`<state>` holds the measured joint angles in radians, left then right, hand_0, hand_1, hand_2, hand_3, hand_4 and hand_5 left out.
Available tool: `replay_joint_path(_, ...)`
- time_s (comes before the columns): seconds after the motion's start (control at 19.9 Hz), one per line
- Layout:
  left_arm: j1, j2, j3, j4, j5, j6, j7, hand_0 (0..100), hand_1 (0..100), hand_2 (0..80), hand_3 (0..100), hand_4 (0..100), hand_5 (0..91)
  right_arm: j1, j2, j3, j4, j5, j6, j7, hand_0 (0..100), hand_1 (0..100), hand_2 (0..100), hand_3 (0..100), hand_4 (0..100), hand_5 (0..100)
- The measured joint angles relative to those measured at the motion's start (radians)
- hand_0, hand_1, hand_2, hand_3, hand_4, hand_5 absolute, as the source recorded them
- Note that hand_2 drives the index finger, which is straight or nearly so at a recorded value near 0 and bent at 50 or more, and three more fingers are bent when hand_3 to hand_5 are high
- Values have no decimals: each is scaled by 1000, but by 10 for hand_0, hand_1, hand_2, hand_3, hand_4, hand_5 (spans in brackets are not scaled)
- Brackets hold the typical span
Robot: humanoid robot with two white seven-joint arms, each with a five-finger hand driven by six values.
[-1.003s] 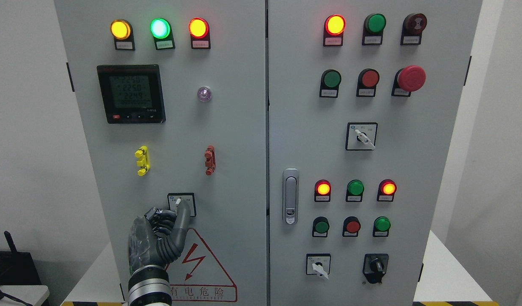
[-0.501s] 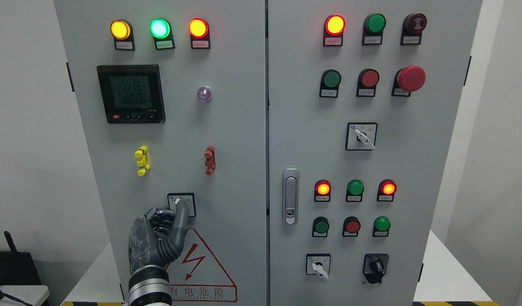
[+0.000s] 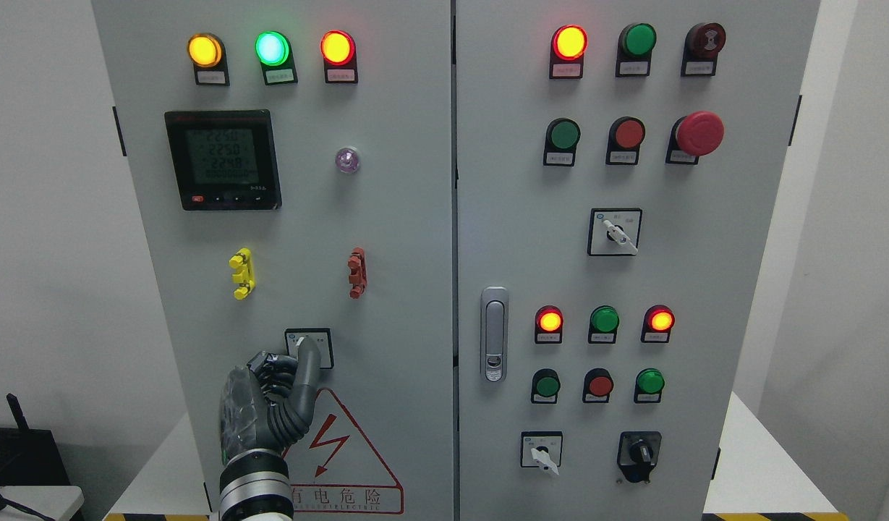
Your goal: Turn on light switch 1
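Observation:
The small rotary switch (image 3: 309, 347), a white square plate with a black frame, sits low on the left cabinet door (image 3: 401, 217). My left hand (image 3: 274, 394) comes up from the bottom edge. Its index finger (image 3: 308, 362) is stretched out and lies over the middle of the switch, hiding the white knob. The other fingers are curled into the palm and hold nothing. My right hand is out of view.
Above the switch are a yellow clip (image 3: 241, 273), a red clip (image 3: 356, 273), a digital meter (image 3: 222, 160) and three lit lamps. The right door carries lamps, buttons, a red stop button (image 3: 699, 133), further rotary switches and a latch handle (image 3: 494, 333).
The index fingertip has slid slightly left over the switch. The white knob lever, seen left of the finger one second ago, is now covered by it.

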<state>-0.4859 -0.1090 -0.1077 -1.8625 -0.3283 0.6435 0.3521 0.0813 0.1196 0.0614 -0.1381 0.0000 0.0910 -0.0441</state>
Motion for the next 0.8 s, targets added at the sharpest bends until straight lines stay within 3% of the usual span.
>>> replay_joint_path(0.8,-4,0,-1,4,4,0,-3,559,309,616,797,804,778,0,0,0,0,0,0,0,120,389,0,0,0,0)
